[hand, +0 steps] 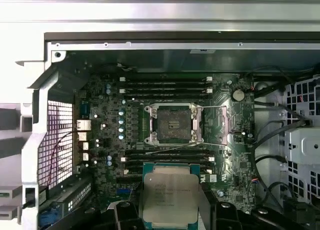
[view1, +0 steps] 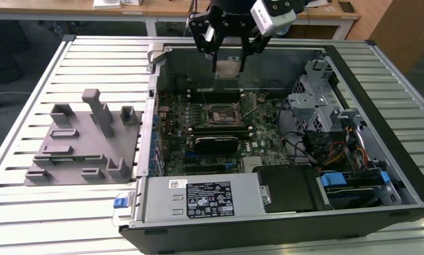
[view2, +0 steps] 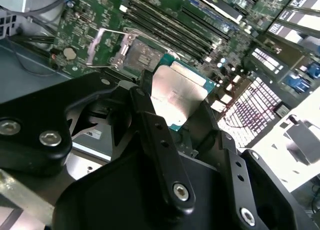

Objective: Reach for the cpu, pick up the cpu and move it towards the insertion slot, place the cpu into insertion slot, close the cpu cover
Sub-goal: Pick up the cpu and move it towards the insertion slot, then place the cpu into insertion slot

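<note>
Cpu in transit, gripped by two opposite edges.

Exterior view: the gripper hangs over the back of the open computer case, its fingers closed on the cpu, which is clear of the motherboard. The insertion slot lies nearer the camera.

Second wrist view: the silvery top of the cpu shows between the black fingers. The insertion slot lies beyond it, and the cpu cover appears swung back, though this is indistinct.

First wrist view: the insertion slot is bare, with the cpu cover open beside it and the cpu short of it.

Step in hand, as judged: carrying toward the slot. Seating would call for the cpu squared to the socket and lowered level.
</note>
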Controlling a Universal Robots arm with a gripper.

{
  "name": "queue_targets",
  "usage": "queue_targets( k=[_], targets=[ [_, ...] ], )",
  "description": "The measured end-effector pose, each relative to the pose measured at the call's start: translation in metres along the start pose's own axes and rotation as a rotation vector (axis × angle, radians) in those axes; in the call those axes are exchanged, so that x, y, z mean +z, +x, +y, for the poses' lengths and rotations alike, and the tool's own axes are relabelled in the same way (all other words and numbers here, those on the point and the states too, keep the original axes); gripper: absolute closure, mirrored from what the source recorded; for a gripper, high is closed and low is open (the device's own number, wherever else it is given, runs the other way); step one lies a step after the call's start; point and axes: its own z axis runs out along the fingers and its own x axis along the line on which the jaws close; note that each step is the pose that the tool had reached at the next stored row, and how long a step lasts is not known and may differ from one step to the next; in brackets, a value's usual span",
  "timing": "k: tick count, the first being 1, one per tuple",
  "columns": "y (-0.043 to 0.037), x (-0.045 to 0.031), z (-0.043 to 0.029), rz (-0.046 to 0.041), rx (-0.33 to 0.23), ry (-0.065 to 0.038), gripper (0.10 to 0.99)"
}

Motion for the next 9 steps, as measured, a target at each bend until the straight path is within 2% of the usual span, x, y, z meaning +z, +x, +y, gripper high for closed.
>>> queue_targets(
  k=[3,9],
  targets=[
    [-0.0079,0.0001,0.0002,-0.0001,0.002,0.001,0.557],
    [-0.0101,0.0002,0.0003,-0.0006,0.014,0.002,0.557]
  ],
)
